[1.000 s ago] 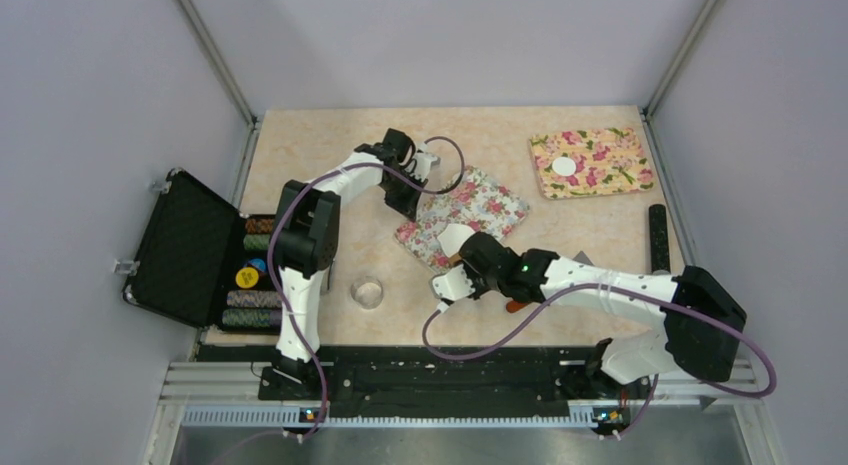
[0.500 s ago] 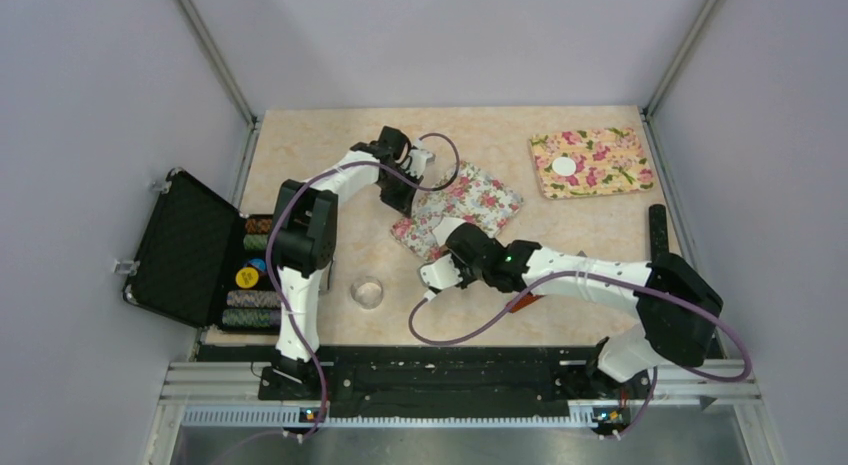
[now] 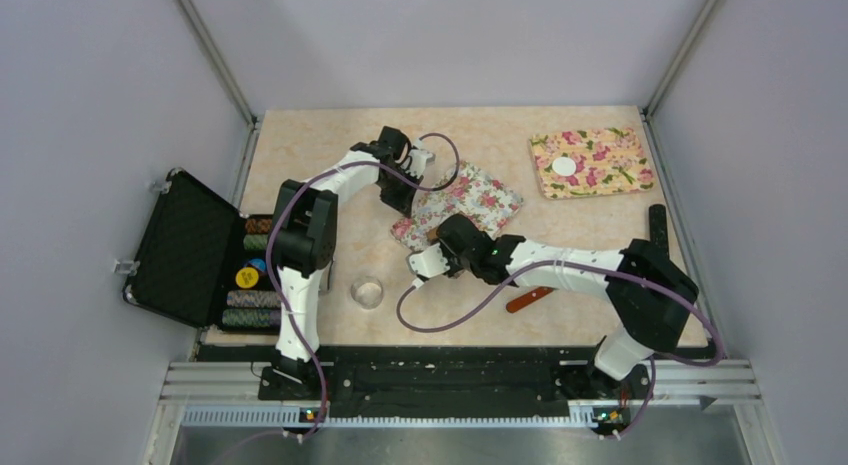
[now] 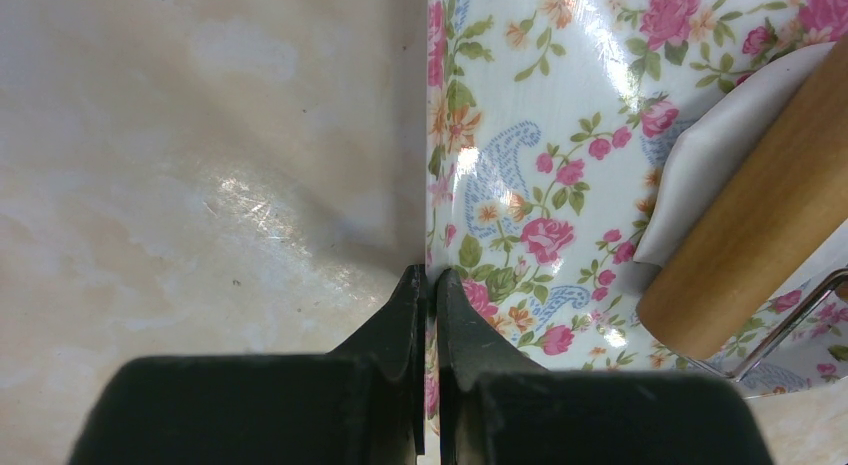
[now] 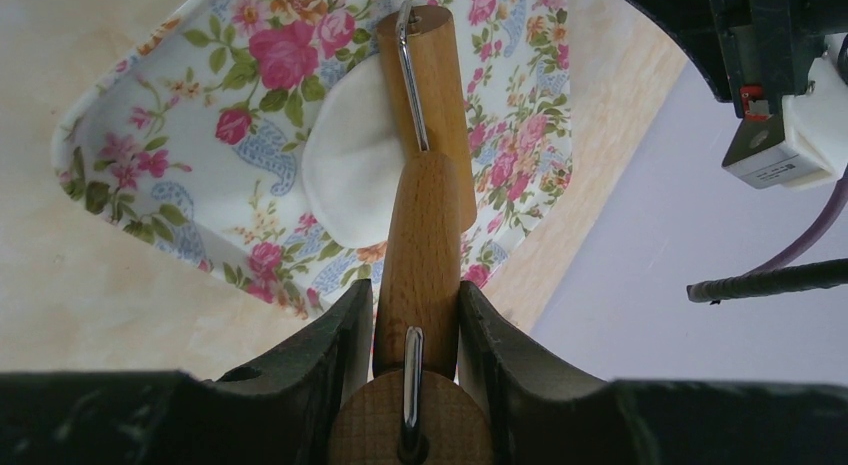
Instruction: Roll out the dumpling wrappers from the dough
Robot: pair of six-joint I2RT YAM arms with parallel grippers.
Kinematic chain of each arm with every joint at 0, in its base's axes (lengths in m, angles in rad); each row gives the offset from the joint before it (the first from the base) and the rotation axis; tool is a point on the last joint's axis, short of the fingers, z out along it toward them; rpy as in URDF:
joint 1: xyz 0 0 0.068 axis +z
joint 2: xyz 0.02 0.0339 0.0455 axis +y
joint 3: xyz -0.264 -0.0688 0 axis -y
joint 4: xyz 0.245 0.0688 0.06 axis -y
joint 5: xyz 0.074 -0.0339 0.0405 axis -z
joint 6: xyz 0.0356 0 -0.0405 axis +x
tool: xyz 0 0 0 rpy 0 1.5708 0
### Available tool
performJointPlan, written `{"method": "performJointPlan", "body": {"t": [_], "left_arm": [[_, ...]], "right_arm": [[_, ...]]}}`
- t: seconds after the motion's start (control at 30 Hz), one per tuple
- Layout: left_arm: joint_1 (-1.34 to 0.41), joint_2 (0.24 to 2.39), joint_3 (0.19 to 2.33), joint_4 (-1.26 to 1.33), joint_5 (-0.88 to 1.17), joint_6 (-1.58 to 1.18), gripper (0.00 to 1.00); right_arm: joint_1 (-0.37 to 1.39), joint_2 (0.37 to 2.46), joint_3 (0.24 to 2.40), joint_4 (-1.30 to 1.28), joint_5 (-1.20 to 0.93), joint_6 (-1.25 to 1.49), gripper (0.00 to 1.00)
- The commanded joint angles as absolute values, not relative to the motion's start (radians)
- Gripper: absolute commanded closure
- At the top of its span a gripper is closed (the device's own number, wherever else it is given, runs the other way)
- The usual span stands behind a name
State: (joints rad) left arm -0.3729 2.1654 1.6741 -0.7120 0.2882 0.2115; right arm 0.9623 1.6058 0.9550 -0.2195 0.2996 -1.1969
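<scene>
A flowered mat (image 3: 478, 193) lies mid-table, and my left gripper (image 4: 431, 280) is shut on its edge (image 4: 540, 165). On this mat lies the dough (image 5: 350, 165), a white piece pressed fairly flat. A wooden roller (image 5: 430, 95) rests across it, covering part of it. My right gripper (image 5: 412, 295) is shut on the roller's handle (image 5: 420, 255). From above, the right gripper (image 3: 450, 243) hides the dough. In the left wrist view the roller (image 4: 760, 225) overlaps the white dough (image 4: 700, 150). One dumpling wrapper (image 3: 565, 166), a flat white disc, lies on a second flowered mat (image 3: 600, 170) at the back right.
A small clear glass bowl (image 3: 367, 291) stands near the front. An open black case (image 3: 185, 247) with stacked chips sits at the left edge. A red-handled tool (image 3: 527, 299) lies under the right arm. A black bar (image 3: 658, 237) lies at the right edge.
My right arm has swept left with the roller and now covers the dough that showed from above a second ago. The mat has shifted slightly. The left gripper stays on the mat's edge.
</scene>
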Motion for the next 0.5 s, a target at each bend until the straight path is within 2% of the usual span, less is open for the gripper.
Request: {"method": "performJointPlan", "body": {"t": [0.0, 0.47], "left_arm": [[-0.388, 2.195, 1.673, -0.733, 0.277, 0.231, 1.00], [-0.388, 2.196, 1.674, -0.732, 0.275, 0.231, 1.00]], "right_arm": [[0.956, 1.713, 0.887, -0.489, 0.131, -1.157, 1.00], [0.999, 1.561, 0.785, -0.664, 0.148, -1.147, 1.00]]}}
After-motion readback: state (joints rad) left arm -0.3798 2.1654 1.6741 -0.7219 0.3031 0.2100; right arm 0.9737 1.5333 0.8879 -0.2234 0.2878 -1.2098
